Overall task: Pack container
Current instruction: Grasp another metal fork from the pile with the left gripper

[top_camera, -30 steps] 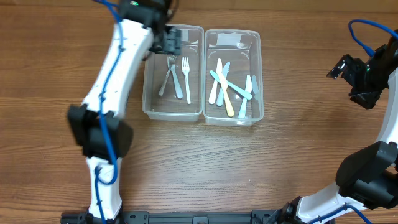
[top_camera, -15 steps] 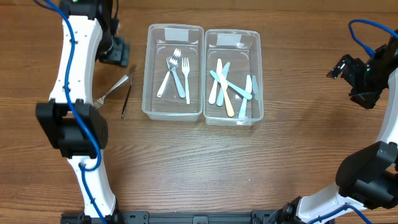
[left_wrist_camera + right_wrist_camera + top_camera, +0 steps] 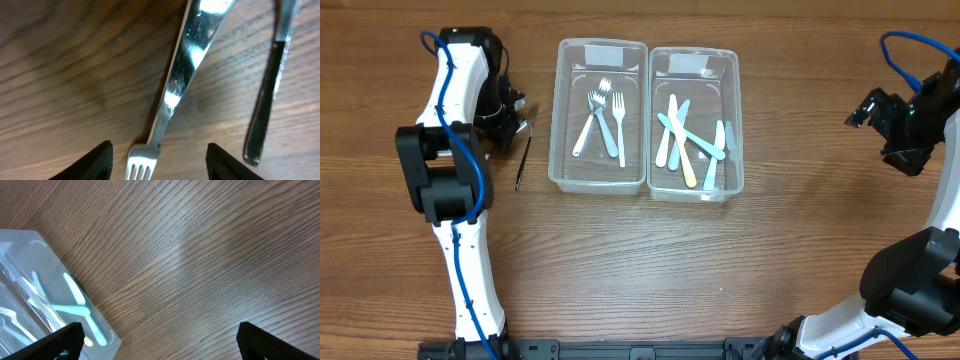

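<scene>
The step in hand seems to be the picking up of a shiny metal fork [image 3: 172,95], which is lying flat on the wooden table [image 3: 720,270], to the left of both boxes. The left gripper [image 3: 159,164] is held low over it, pointing down, with its two fingers spread apart. The fork's prongs are seen between the fingertips, but nothing is pinched yet. For the next move, the fingers would likely need to be lowered on either side of the thin fork and pressed together. The flat metal could easily be let slip.

Just beside the fork, a thin piece of cutlery with a dark handle [image 3: 522,162] is also lying on the table. What kind it is cannot be told. From above, the left arm [image 3: 460,90] is seen stretched far out to the back left part of the table.

A few forks [image 3: 605,122] are kept in the left clear box [image 3: 560,150], so the metal fork is probably meant to be put there. Right beside it, pale knives [image 3: 685,140] are kept in the right clear box [image 3: 738,150].

Far to the right, the right gripper [image 3: 165,340] is held above bare table, well apart from the boxes. Its fingers are spread wide and nothing is held between them.
</scene>
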